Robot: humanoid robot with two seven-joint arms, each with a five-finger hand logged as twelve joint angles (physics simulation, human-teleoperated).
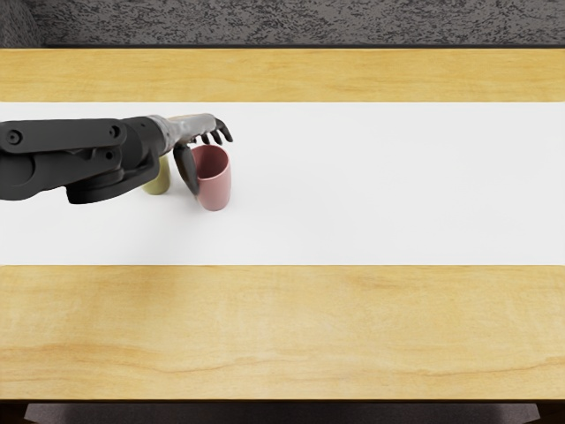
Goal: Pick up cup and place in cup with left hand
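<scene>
You logged one cup (pixel 214 190) as dusty pink, deeper red inside, and the other cup (pixel 157 182) as olive-yellow. Your left hand (pixel 196 134) read silver-grey with black fingers (pixel 186 169), its arm (pixel 62 152) charcoal black. You noted a plain white strip (pixel 371 185), honey-yellow wood grain on the table (pixel 291 327), and mottled grey on the background (pixel 300 22).

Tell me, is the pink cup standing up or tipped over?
Upright: the pink cup stands on its base, round mouth facing up.
</scene>
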